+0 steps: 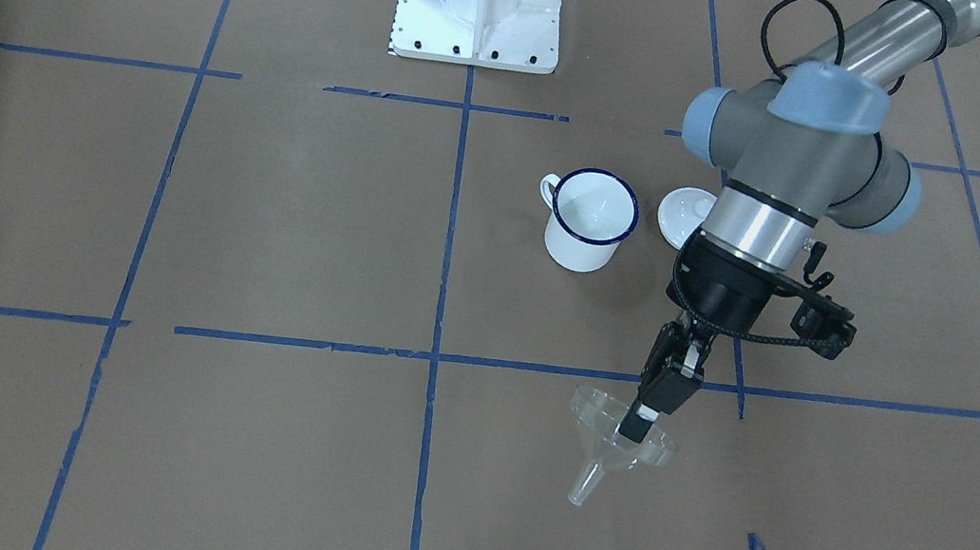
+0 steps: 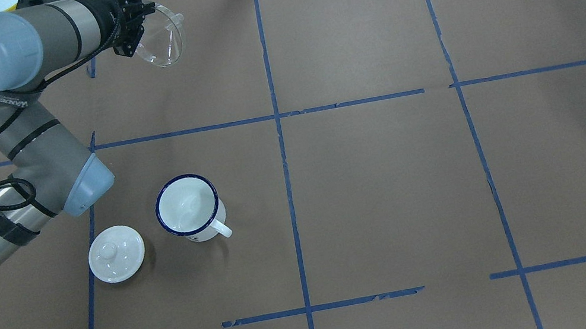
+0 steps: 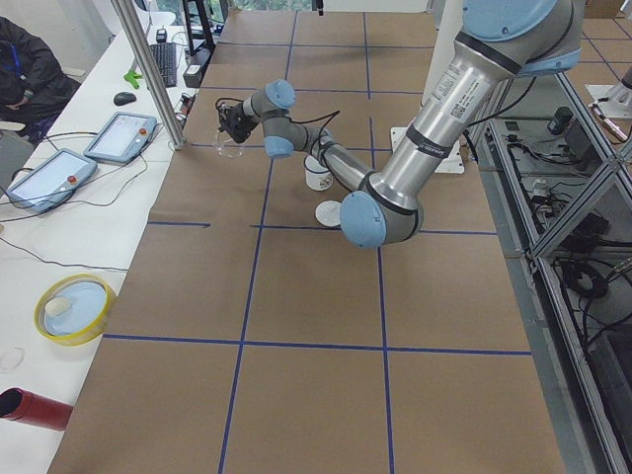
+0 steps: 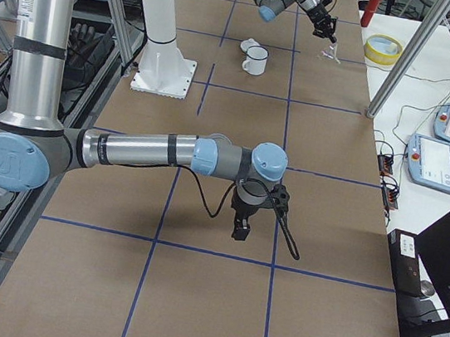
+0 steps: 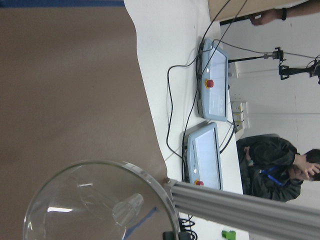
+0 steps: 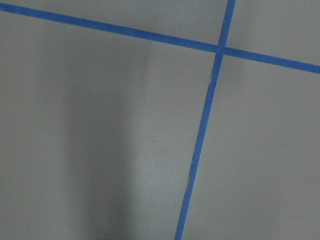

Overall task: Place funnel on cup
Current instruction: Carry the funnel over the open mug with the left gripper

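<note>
My left gripper is shut on the rim of the clear funnel and holds it tilted above the far part of the table. The funnel also shows in the overhead view beside the gripper, and in the left wrist view, with its spout pointing away. The white cup with a dark blue rim stands upright and empty, apart from the funnel and nearer the robot's base. My right gripper hangs over bare table far from both; I cannot tell whether it is open or shut.
A round white knobbed lid lies next to the cup, under the left arm. The white base plate stands at the robot's side. An aluminium post and control tablets stand past the far edge.
</note>
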